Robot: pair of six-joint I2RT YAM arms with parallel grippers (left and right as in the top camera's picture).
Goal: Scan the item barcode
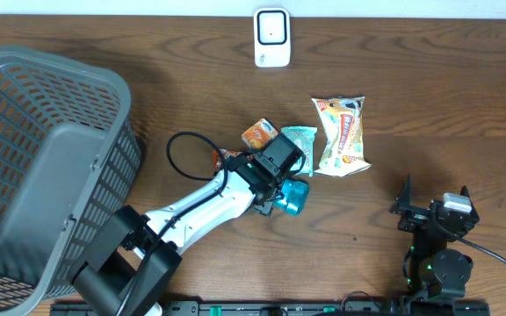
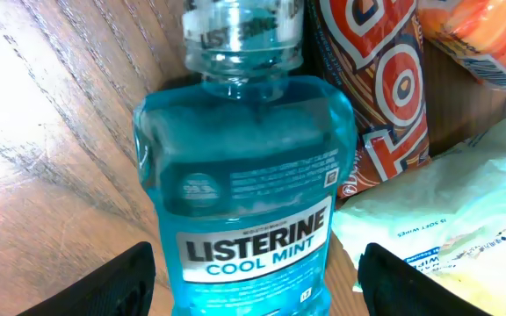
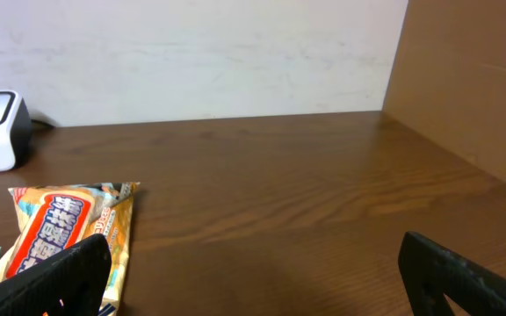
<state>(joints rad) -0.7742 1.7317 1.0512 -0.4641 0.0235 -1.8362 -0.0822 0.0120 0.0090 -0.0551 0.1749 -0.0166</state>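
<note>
The left fingers (image 2: 126, 285) straddle the mouthwash bottle (image 2: 244, 202), spread; the right fingers (image 3: 51, 281) are spread too. An off-centre squeeze could skid the bottle.

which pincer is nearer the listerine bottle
Left. The left pincer hangs right above the bottle, one finger on each side of it. The right pincer sits well off to the bottle's right, apart from it.
</note>
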